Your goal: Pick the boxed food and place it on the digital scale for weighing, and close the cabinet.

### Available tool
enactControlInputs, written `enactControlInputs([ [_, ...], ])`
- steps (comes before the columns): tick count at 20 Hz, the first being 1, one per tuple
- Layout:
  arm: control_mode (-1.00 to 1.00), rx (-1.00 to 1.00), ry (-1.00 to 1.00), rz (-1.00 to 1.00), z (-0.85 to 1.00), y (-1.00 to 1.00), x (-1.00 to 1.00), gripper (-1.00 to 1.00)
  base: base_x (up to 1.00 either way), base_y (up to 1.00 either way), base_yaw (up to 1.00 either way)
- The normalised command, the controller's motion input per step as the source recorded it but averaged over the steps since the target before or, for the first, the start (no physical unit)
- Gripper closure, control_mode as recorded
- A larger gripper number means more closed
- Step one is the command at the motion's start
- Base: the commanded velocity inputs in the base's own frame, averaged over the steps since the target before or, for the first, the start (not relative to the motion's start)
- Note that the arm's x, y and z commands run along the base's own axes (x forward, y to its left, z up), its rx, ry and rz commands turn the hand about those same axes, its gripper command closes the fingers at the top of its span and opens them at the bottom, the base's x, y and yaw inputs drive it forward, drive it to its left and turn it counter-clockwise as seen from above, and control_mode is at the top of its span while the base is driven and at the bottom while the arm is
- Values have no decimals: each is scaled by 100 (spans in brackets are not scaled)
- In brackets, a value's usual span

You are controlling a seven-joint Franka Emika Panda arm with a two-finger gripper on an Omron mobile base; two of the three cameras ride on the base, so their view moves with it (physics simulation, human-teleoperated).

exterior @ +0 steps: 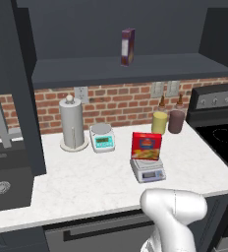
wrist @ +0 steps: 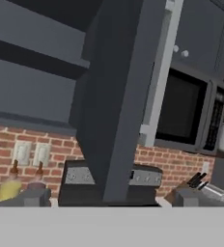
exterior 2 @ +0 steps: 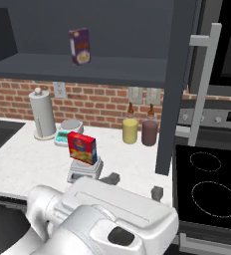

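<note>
Gripper (exterior 2: 133,186) jaws stand wide apart with nothing between them — in the right base view the two grey fingertips (exterior 2: 111,178) poke up past the wrist housing, over the counter edge, touching nothing. In the hand view the tips sit at the lower corners, aimed at the open cabinet (wrist: 119,96) door, which is seen edge-on with its silver bar handle (wrist: 157,72) running down it.

Away from the arm, the boxed food (exterior: 146,146) stands on the digital scale (exterior: 148,170), tilted back a little; the red box covers most of the silver platform, so only the scale's front and display panel are seen. The cabinet hangs above the counter (exterior: 86,182) with both doors swung out, its top cut off by the frame in both base views. On its shelf stands a narrow purple box (exterior: 128,47), its print too small to read.

Behind the digital scale are a teal-and-white scale (exterior: 102,137), a paper towel holder (exterior: 71,124) and two bottles (exterior: 167,120) against the brick wall. A microwave (wrist: 191,116) shows right of the door, partly hidden by it.
</note>
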Motion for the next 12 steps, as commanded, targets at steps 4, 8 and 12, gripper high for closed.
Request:
enactControlInputs([
  [4,-100,14,4,-2,28,-60,29,-100,0,0,0],
  [8,-100,7,9,16,0,-49,48,-100,0,0,0],
  [12,-100,8,3,24,0,-51,12,-100,0,0,0],
])
